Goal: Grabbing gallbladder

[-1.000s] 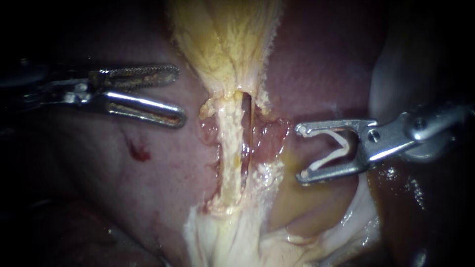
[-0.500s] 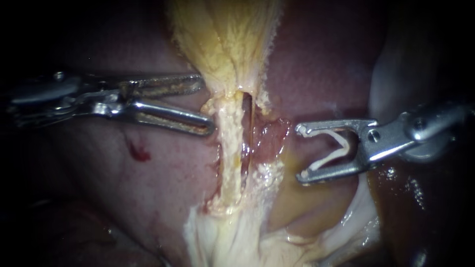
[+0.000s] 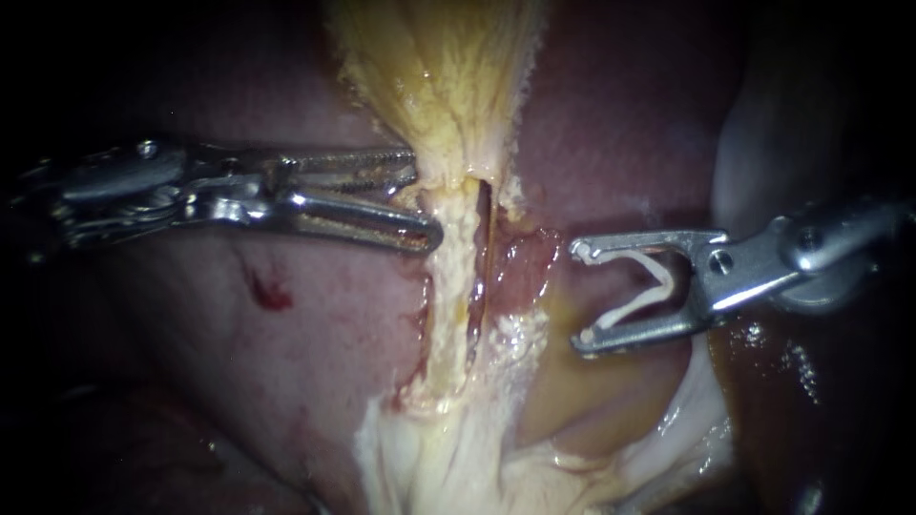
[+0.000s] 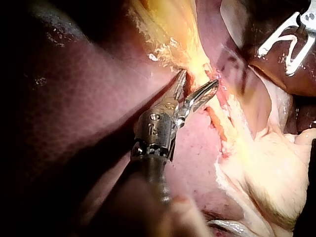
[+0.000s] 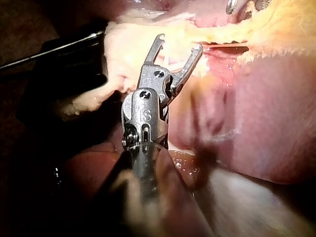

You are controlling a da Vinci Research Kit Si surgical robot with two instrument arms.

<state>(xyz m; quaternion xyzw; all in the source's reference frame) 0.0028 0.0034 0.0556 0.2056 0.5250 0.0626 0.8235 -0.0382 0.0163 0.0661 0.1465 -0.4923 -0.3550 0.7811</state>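
Left instrument [image 3: 422, 198]: enters from the left, lying almost level. Its jaws are apart with their ridged inner faces showing, and the tips are at the edge of the gallbladder's narrow end.
Bite: a small lump of yellow tissue sits in the open mouth. No squeeze from both sides shows, so it is judged not yet gripped.
Gallbladder [image 3: 439, 86]: directly ahead of the left jaws. It is a yellow, fibrous, taut sac tapering downward to a neck.
Long axis: top to bottom in the endoscope view, roughly square to the jaws. Closing in place should catch the neck crosswise.
Tube [image 3: 447, 296]: pale, grainy cord continuing below the neck, with a dark slit just beside it.
Liver [image 3: 305, 334]: smooth, moist, pink-red bed on both sides, with one small red spot.
Fat [image 3: 439, 458]: white, frayed mass where the tube ends.
Right instrument [image 3: 580, 298]: well apart, beyond the tube. Its jaws are spread wide around an open white clip [image 3: 649, 291] that touches both.
Nearer arm: left.
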